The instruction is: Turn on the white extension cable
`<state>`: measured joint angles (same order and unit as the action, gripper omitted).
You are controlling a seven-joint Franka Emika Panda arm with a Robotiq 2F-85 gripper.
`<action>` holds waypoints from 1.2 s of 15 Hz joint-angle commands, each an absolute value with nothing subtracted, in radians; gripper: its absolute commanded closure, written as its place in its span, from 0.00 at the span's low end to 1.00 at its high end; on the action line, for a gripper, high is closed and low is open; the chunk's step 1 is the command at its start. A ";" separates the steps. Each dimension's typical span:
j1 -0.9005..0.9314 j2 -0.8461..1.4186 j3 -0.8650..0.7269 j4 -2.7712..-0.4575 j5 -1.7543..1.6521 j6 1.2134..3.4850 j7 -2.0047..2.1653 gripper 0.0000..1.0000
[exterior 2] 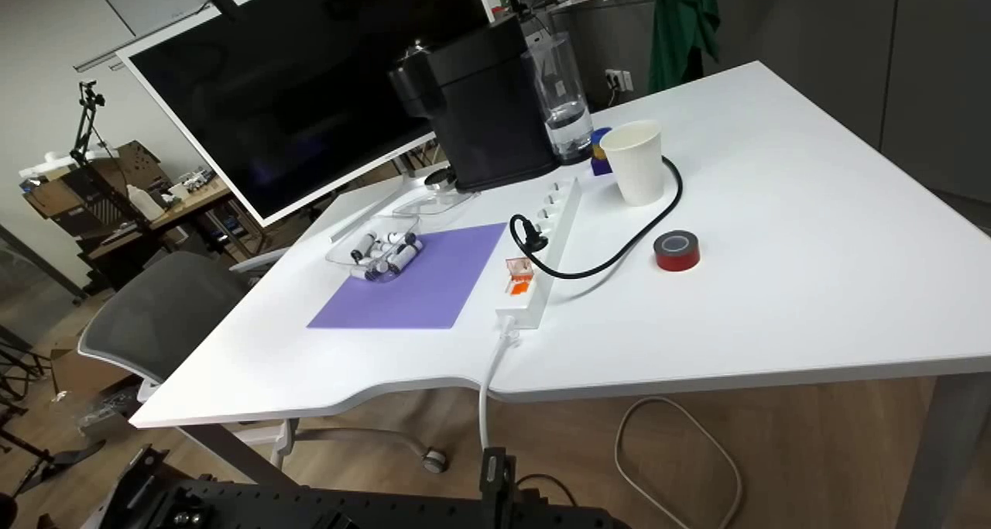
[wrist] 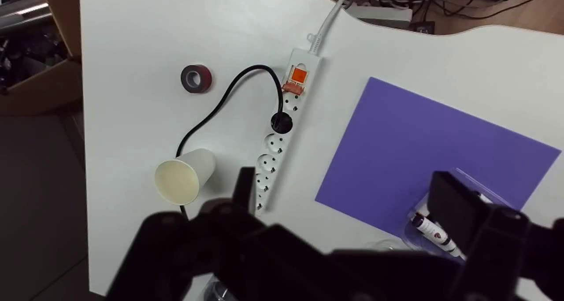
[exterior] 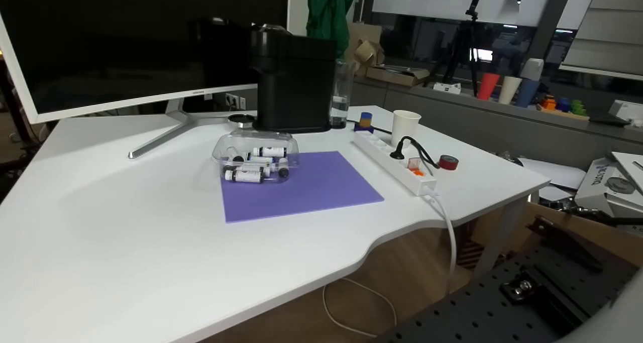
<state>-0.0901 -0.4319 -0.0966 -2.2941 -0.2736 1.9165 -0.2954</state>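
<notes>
Gripper (wrist: 345, 184) spread, wrist-view bottom, white extension cable (wrist: 275, 144) mid-frame, gap to purple sheet (wrist: 410, 151), table edge (wrist: 89, 151) left, vial labels (wrist: 435, 234) unreadable

Some bare tabletop (wrist: 304, 177), one end of the white extension cable and part of the purple sheet lie between the jaws. Beyond, a black plug (wrist: 282, 123) juts up; a cup (wrist: 187, 174) stands beside one jaw, a plastic box (wrist: 418, 243) below the other.

SAMSUNG lettering (exterior: 198, 92) on the monitor (exterior: 150, 36), illegible print (exterior: 248, 177) on vials (exterior: 270, 152) and a white box (exterior: 599, 186)
</notes>
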 commanded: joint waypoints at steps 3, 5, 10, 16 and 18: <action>-0.081 -0.445 -0.098 -2.311 -0.285 1.973 -0.264 0.00; -0.080 -0.431 -0.107 -2.329 -0.278 2.042 -0.270 0.00; -0.099 -0.327 -0.155 -2.384 -0.255 2.201 -0.295 0.00; -0.146 -0.122 -0.203 -2.440 -0.246 2.451 -0.288 0.00; -0.163 -0.045 -0.210 -2.447 -0.242 2.520 -0.292 0.00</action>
